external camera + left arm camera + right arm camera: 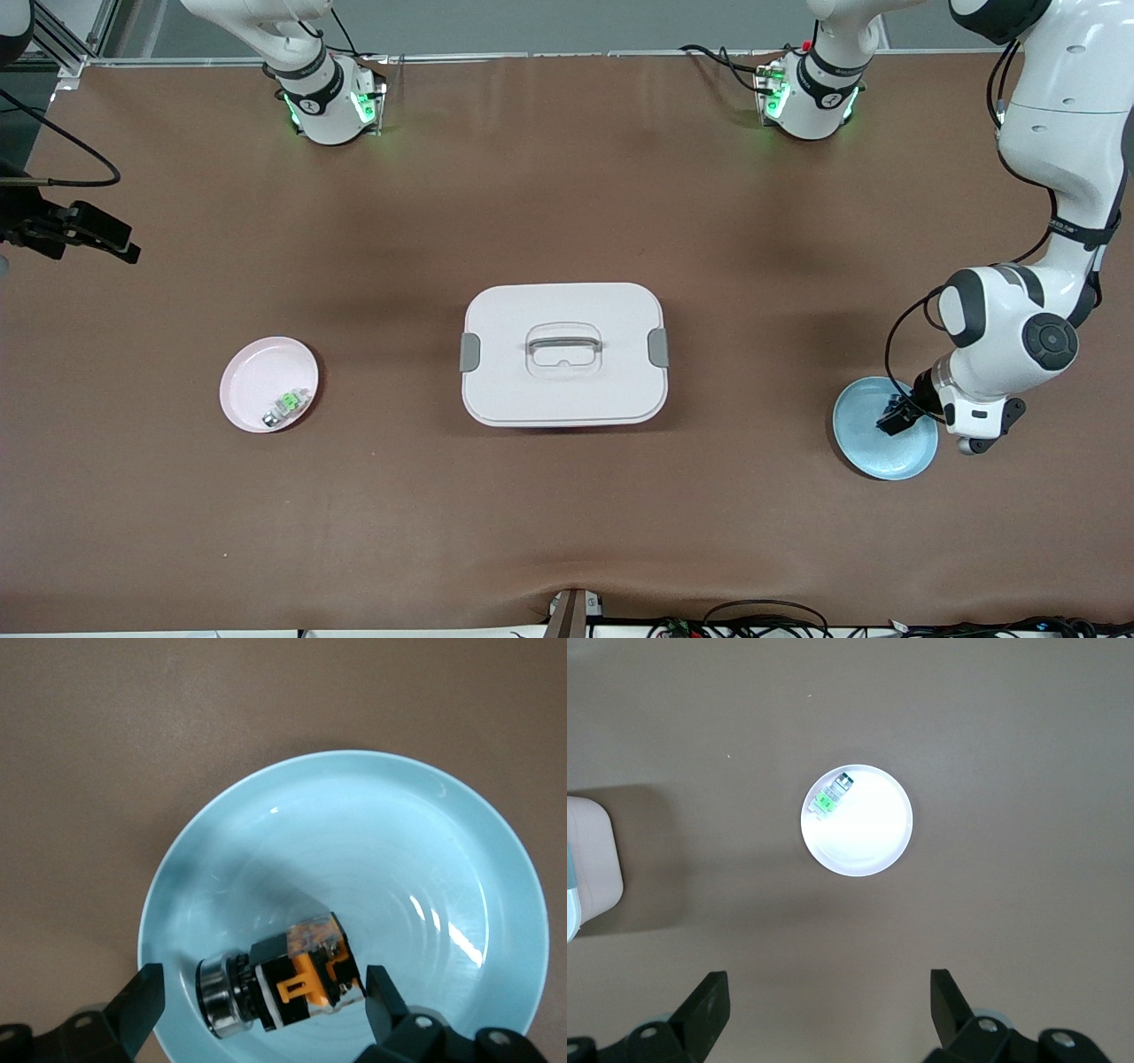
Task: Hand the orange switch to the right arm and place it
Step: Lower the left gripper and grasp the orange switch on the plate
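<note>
The orange switch (297,981), a small black block with orange markings and a metal ring at one end, lies on its side in the light blue plate (381,842). The plate sits at the left arm's end of the table (886,454). My left gripper (897,416) is low over the plate. In the left wrist view it (261,990) is open, with one finger on each side of the switch. The gripper hides the switch in the front view. My right gripper (828,992) is open and empty, high over the table near the pink plate (868,833).
The pink plate (252,381) at the right arm's end of the table holds a green-and-clear small part (288,405). A white lidded box with a handle (564,354) stands mid-table between the two plates. Cables run along the table's near edge.
</note>
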Controlling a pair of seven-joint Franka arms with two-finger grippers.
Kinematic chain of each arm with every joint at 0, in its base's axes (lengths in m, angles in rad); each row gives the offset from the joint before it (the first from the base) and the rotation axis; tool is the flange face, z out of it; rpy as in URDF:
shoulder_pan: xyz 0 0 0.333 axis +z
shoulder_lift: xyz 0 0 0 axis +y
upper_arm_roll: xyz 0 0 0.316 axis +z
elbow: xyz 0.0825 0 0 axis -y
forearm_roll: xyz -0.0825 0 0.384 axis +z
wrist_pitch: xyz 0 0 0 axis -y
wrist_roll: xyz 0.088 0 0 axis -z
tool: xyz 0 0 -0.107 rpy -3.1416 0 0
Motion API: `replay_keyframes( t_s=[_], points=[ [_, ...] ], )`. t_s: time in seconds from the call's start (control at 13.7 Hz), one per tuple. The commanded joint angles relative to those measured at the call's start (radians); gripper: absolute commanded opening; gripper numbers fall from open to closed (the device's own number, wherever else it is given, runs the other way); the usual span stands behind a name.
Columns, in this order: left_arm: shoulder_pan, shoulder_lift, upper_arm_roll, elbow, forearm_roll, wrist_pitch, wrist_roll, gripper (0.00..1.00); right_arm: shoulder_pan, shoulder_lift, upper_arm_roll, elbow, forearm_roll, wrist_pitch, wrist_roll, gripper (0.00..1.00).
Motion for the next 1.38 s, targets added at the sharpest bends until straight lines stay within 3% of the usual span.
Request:
replay_keyframes(
  t_s=[0.0, 0.66, 1.09, 1.31],
  points=[
    [0.006, -0.001, -0.003, -0.005, 0.018, 0.015, -0.037, 1.0, -0.008, -0.01, 0.002, -0.006, 0.011, -0.004, 0.002, 1.0],
    [-0.002, 0.006, -0.005, 0.006, 0.016, 0.015, -0.058, 1.0, -0.008, -0.01, 0.0, -0.008, 0.011, -0.002, 0.002, 1.0],
    [-0.005, 0.016, -0.005, 0.01, 0.016, 0.015, -0.06, 0.79, -0.022, -0.01, 0.002, -0.009, 0.016, -0.002, 0.002, 1.0],
    [-0.004, 0.018, -0.005, 0.01, 0.016, 0.015, -0.06, 0.59, -0.024, -0.01, 0.002, -0.009, 0.02, -0.002, 0.002, 1.0]
  ],
)
